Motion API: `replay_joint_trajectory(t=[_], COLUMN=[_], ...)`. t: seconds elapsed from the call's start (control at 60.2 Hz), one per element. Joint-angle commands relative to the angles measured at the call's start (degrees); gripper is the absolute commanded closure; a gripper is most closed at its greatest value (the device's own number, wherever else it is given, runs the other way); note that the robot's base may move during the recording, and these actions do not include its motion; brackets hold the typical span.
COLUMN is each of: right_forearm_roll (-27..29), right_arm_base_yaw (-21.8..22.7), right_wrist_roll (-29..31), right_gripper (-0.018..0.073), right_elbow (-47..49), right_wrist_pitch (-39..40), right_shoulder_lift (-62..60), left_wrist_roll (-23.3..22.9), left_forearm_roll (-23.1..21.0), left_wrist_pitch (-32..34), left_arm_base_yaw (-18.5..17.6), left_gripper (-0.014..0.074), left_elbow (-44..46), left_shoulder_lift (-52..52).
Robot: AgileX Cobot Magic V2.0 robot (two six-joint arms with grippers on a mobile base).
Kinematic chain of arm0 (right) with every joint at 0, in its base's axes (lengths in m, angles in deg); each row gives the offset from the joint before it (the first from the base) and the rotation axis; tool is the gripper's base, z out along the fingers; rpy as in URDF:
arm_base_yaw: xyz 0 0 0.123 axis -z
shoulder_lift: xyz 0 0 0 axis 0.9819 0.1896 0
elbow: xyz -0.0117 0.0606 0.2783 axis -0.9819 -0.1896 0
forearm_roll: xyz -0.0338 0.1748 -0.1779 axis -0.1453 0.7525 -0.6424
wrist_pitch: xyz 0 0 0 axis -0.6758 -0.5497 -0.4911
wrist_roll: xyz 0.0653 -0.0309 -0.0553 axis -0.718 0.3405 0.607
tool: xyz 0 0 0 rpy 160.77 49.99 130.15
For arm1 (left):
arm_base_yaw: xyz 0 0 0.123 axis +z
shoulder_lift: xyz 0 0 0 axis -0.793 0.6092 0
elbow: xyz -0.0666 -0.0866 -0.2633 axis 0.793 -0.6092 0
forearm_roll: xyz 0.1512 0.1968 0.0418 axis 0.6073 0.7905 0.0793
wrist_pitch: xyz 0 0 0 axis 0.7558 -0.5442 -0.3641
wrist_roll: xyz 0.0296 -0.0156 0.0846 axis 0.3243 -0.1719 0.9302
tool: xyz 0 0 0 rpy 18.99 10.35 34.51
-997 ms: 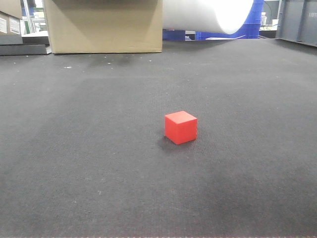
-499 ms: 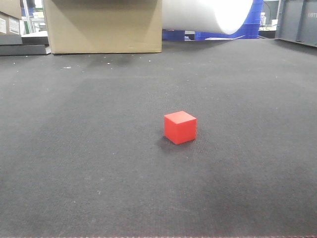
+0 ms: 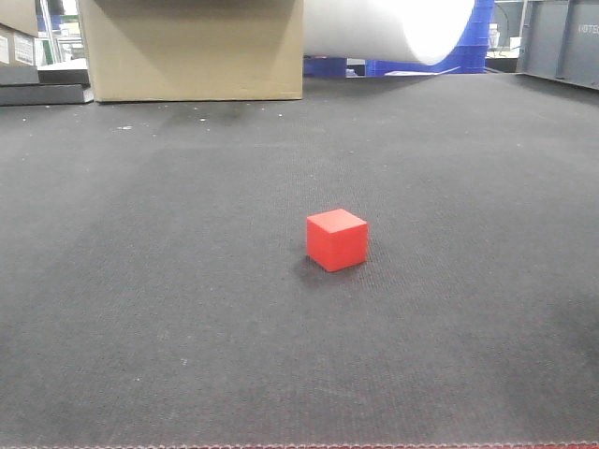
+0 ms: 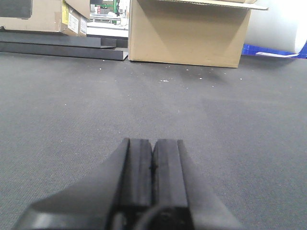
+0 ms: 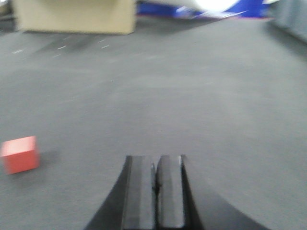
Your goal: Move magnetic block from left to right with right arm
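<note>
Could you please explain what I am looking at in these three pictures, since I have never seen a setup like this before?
This is a two-armed robot on a mobile base, and each picture comes from one of its cameras. The front-facing view looks out over a dark grey mat with a small red magnetic block resting on it; a cardboard box and a white roll stand at the far edge. The other two views come from cameras on the wrists, each looking along its own gripper. The left gripper is the black wedge at the bottom of its picture, its two fingers pressed together and holding nothing. The right gripper looks the same, also shut and empty. Its picture is blurred, and the block lies off to the left of it, untouched. No arm shows in the front view.
</note>
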Motion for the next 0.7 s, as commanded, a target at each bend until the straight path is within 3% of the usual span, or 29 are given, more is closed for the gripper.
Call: replay_joint_trajectory(t=[0.0,0.283,0.681], right_forearm_roll=[-0.46,-0.40,-0.58], right_arm_base_yaw=[3.01,6.06,6.06], right_wrist_roll=[0.02,-0.03,-0.03], right_gripper=[0.0492,0.0492,0.0492], right_elbow=[-2.16,-12.37,-12.23], right_wrist_pitch=[7.90,17.82,15.37], right_shoulder_lift=[-3.32,-9.01,-9.21], left_wrist_roll=[-0.25,-0.25,-0.25], left_forearm_roll=[0.00,0.00,0.00], left_wrist_pitch=[5.09,5.09,5.09], left_arm_base_yaw=[-0.26,-0.26,-0.26], left_gripper=[0.0712,0.0713,0.0713], left_elbow=[-0.55,-0.55,-0.55], left_shoulder_lift=[-0.81,-0.81,-0.81])
